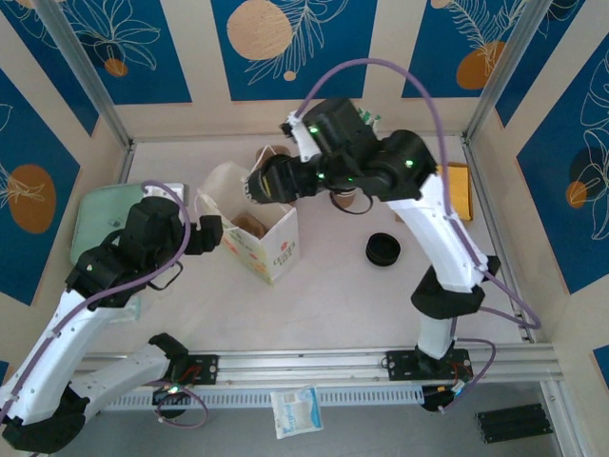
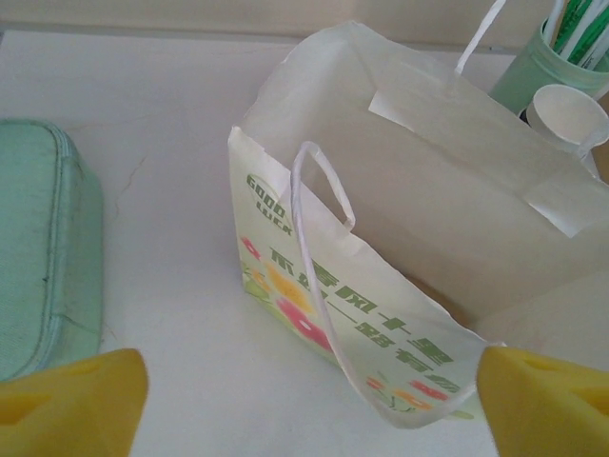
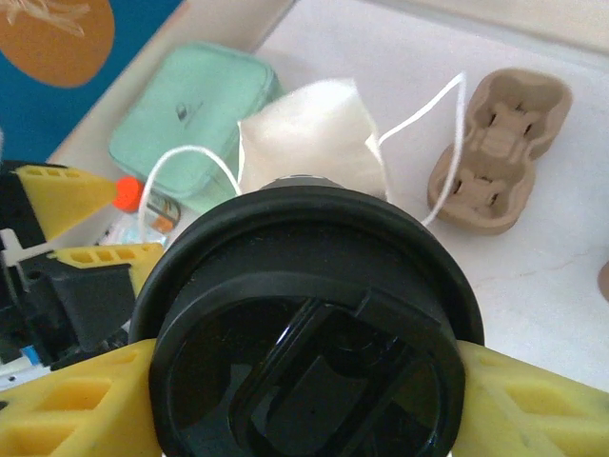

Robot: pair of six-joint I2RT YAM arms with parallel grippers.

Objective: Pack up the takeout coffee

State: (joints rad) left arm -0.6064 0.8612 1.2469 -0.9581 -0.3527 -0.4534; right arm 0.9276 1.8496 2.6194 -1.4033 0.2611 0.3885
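The takeout coffee (image 3: 304, 333), black lid up, sits clamped between the 2 yellow fingers of the right gripper (image 3: 304, 409), raised near the rim of the open paper bag (image 2: 314, 314). To do this well, centre the cup over the opening, clear of the 2 white string handles (image 2: 297, 190). Then lower it upright until its base sits in the brown tray inside the bag before letting go. The left gripper (image 2: 304, 414), jaws wide apart beside the bag's printed wall, could steady that wall if it leans.
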